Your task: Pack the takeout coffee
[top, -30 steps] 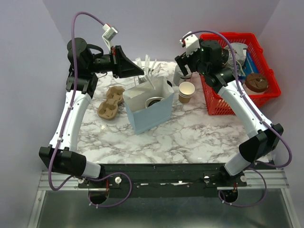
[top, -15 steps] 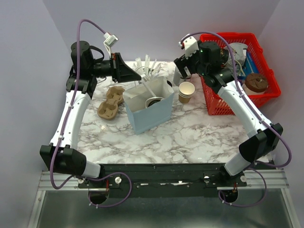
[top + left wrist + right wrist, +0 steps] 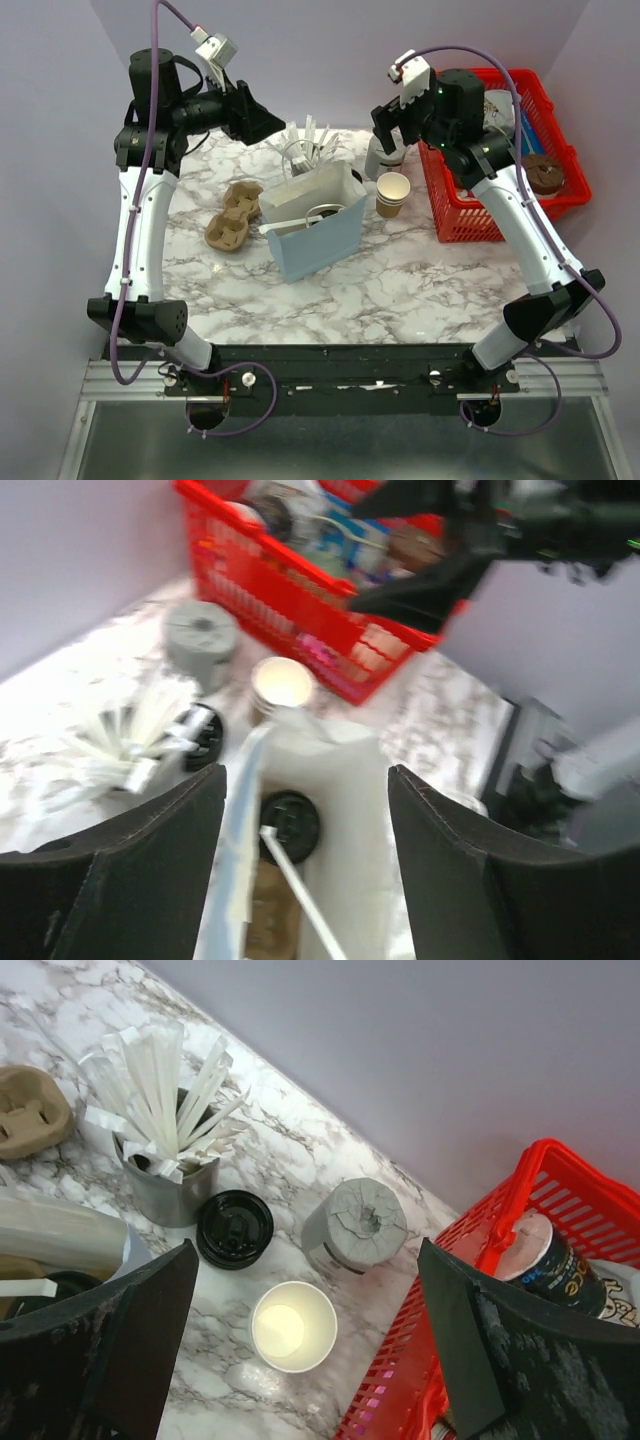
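The takeout coffee (image 3: 322,213) stands inside the blue-and-white paper bag (image 3: 325,245) at mid-table. Only its black lid (image 3: 290,825) shows, deep in the bag. A white wrapped straw (image 3: 305,895) leans across the bag's mouth, one end beside the lid. My left gripper (image 3: 268,125) hangs open well above and behind the bag, looking down into it, with nothing between its fingers (image 3: 120,870). My right gripper (image 3: 388,128) is open and empty, raised above the back of the table over the lidless cup (image 3: 293,1325).
A brown two-cup carrier lies left of the bag. A metal holder of wrapped straws (image 3: 165,1170), a stack of black lids (image 3: 234,1228) and a grey roll (image 3: 355,1225) stand behind it. A red basket (image 3: 445,210) of goods sits at the right.
My left gripper has opened, let go of the straw and moved back from the bag. The straw now rests in the bag. The right gripper lifted slightly.
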You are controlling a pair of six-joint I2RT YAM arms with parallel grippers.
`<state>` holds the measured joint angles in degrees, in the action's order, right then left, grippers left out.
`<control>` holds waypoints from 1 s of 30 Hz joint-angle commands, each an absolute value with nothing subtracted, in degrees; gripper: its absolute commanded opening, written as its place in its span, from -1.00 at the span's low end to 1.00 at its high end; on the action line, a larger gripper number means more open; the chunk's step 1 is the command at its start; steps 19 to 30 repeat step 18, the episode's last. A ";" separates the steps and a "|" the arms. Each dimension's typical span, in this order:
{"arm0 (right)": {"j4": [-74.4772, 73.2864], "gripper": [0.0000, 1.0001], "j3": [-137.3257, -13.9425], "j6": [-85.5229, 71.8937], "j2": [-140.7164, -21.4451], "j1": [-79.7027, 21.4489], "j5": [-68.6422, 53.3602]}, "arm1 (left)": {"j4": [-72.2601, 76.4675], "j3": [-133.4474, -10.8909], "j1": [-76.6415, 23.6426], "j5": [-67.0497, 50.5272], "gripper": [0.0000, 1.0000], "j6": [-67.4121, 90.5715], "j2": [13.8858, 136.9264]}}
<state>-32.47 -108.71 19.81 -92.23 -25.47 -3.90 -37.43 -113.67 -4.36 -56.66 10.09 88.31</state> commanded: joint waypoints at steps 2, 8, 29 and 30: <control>-32.00 1.00 -108.73 9.67 -89.39 -25.31 5.35 | -36.30 -118.82 -4.31 -40.00 0.74 6.07 92.98; -29.18 1.00 -106.00 10.02 -85.26 -25.31 10.98 | -36.91 -122.69 -4.31 -32.62 0.97 3.00 97.03; -25.23 1.00 -101.69 11.33 -83.05 -25.22 17.57 | -36.21 -127.53 -4.13 -23.12 0.97 -2.20 101.86; -25.23 1.00 -101.69 11.33 -83.05 -25.22 17.57 | -36.21 -127.53 -4.13 -23.12 0.97 -2.20 101.86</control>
